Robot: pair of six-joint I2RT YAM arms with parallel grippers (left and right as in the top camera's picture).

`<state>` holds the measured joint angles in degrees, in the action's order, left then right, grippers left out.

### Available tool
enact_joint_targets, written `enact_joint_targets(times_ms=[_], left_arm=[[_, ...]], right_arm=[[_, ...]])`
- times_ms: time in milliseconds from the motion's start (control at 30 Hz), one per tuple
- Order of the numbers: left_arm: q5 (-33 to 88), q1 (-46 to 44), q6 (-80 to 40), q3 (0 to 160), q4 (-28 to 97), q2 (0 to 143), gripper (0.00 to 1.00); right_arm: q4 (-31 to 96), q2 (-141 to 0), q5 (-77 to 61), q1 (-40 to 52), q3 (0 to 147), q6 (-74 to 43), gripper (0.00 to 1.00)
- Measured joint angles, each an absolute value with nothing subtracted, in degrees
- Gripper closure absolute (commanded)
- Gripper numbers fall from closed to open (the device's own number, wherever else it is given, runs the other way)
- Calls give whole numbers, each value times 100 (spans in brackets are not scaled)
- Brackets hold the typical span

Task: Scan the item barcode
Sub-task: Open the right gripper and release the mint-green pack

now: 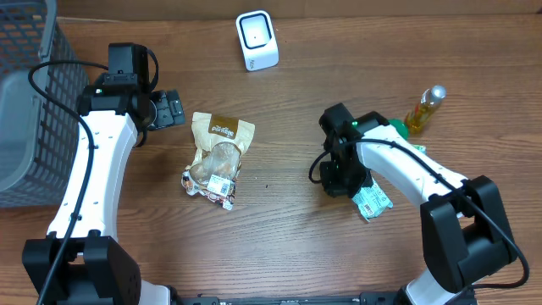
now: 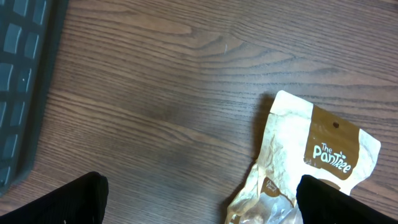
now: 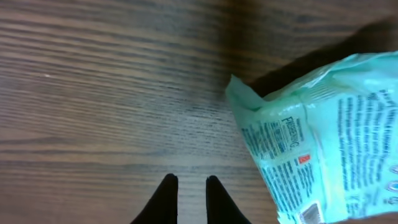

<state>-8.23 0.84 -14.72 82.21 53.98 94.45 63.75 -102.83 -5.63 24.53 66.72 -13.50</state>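
A mint-green packet [image 1: 373, 202] with printed text lies flat on the table at the right; the right wrist view shows it [image 3: 323, 143] to the right of my fingers. My right gripper [image 3: 188, 186] hangs just left of it, jaws nearly together with nothing between them, apart from the packet. A brown and clear snack bag [image 1: 218, 157] lies mid-table, with a white label at its near end. My left gripper [image 2: 202, 202] is wide open above the bag's top-left corner [image 2: 311, 155], not touching it. The white scanner [image 1: 257, 40] stands at the far edge.
A grey mesh basket [image 1: 25, 110] fills the far left, and its edge [image 2: 22, 74] shows in the left wrist view. A yellow bottle [image 1: 423, 110] lies at the right behind my right arm.
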Motion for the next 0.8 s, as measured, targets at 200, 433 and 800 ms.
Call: enact_joint_targets(times_ms=[200, 433, 800], left_arm=[[-823, 84, -1470, 8221, 5398, 9445, 0], [-823, 84, -1470, 8221, 5398, 9445, 0], [-823, 84, -1470, 8221, 5398, 9445, 0]], right_arm=[[6171, -10283, -436, 2453, 6292, -1347, 86], [6158, -10283, 183, 2456, 6025, -1347, 85], [6145, -10283, 1192, 2453, 5955, -1347, 82]])
